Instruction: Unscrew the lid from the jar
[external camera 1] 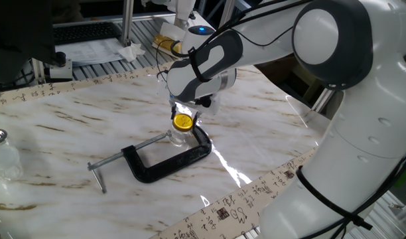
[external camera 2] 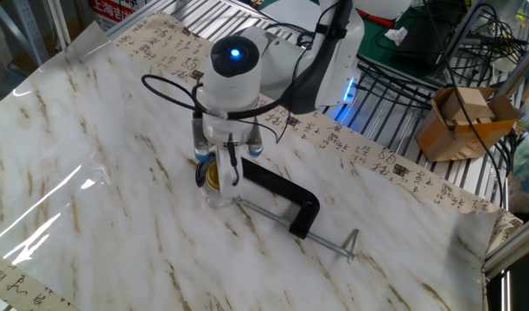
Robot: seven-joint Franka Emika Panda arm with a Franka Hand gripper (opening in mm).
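The yellow lid (external camera 1: 183,121) sits on the small clear glass jar (external camera 1: 178,137), which is held upright on the marble table in the jaws of a black C-clamp (external camera 1: 171,163). My gripper (external camera 1: 186,115) points straight down over the jar, its fingers closed on either side of the lid. In the other fixed view the lid (external camera 2: 213,176) shows between the two fingers (external camera 2: 232,166), with the jar (external camera 2: 218,196) below and the gripper (external camera 2: 217,169) directly above it. The lid rests on the jar, and no gap shows between them.
The clamp's screw rod and handle (external camera 1: 98,174) stick out to the left; they also show in the other fixed view (external camera 2: 344,243). A larger glass vessel with a silver top (external camera 1: 0,155) stands at the table's left edge. A cardboard box (external camera 2: 459,119) sits off the table.
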